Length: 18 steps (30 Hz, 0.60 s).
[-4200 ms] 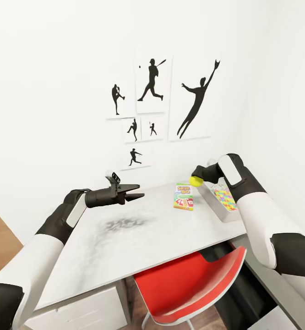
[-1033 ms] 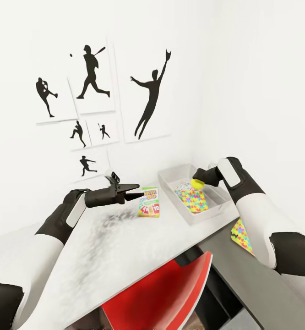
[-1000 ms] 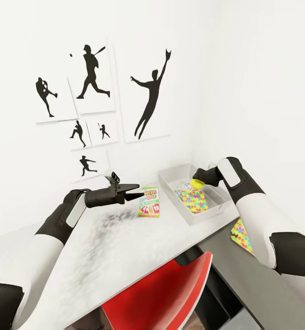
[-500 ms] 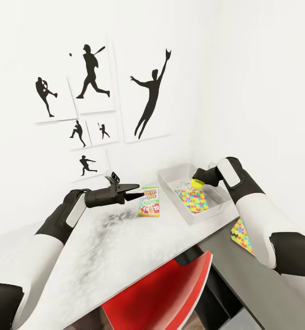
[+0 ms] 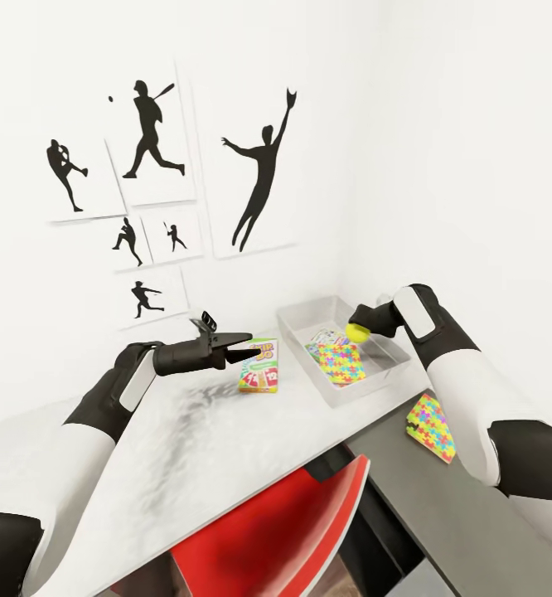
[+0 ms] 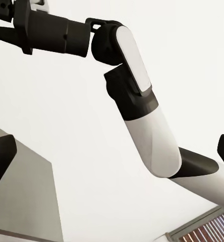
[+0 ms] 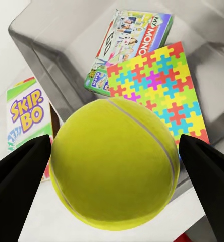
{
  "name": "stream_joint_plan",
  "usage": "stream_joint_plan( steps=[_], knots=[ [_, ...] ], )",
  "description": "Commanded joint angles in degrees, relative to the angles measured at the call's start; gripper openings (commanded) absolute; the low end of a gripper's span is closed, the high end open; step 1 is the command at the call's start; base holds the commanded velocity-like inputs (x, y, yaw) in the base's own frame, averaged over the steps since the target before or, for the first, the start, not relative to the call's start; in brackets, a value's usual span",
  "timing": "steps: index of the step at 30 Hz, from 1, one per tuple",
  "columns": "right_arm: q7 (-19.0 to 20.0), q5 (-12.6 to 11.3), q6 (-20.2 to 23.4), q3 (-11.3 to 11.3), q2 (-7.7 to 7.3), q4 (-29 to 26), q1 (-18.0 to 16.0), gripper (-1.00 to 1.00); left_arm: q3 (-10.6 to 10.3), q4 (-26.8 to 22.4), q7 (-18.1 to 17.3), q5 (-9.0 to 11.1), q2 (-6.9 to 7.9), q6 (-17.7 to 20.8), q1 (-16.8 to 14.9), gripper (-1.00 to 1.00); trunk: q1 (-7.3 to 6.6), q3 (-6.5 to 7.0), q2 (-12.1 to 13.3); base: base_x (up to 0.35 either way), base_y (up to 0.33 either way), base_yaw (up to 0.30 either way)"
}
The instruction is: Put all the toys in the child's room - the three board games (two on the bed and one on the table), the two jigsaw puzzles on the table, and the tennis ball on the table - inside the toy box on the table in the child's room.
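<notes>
Directly below my right gripper (image 5: 358, 330), which is clamped on the tennis ball (image 7: 114, 164), lies the toy box (image 5: 297, 318), already holding a jigsaw puzzle (image 7: 160, 85) and a board game (image 7: 129, 45). Letting go should drop the ball inside, I judge. My left gripper (image 5: 241, 347), fingers wide open and holding nothing, hovers beside the Skip-Bo box (image 5: 259, 365) on the table (image 5: 210, 448); another puzzle (image 5: 429, 426) waits nearer my right arm.

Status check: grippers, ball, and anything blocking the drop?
Right gripper shut on tennis ball, above toy box. Left gripper open, empty. Jigsaw puzzle and board game in box; nothing blocking.
</notes>
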Motion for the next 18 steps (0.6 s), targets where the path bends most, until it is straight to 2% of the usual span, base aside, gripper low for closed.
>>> stream_joint_plan(
  steps=[1, 18],
  knots=[
    [-0.52, -0.61, 0.07, 0.35, -0.07, -0.07, -0.06, -1.0, -0.16, 0.01, -0.11, 0.18, 0.05, 0.45, -0.05, 1.0, 0.04, -0.12, -0.13, 0.0, -0.007, 0.0],
    [-0.45, -0.61, 0.07, 0.35, -0.07, -0.05, -0.06, -1.0, -0.15, 0.01, -0.11, 0.2, 0.05, 0.45, 0.0, 1.0, 0.04, -0.12, -0.13, 0.007, -0.008, 0.0]
  ],
)
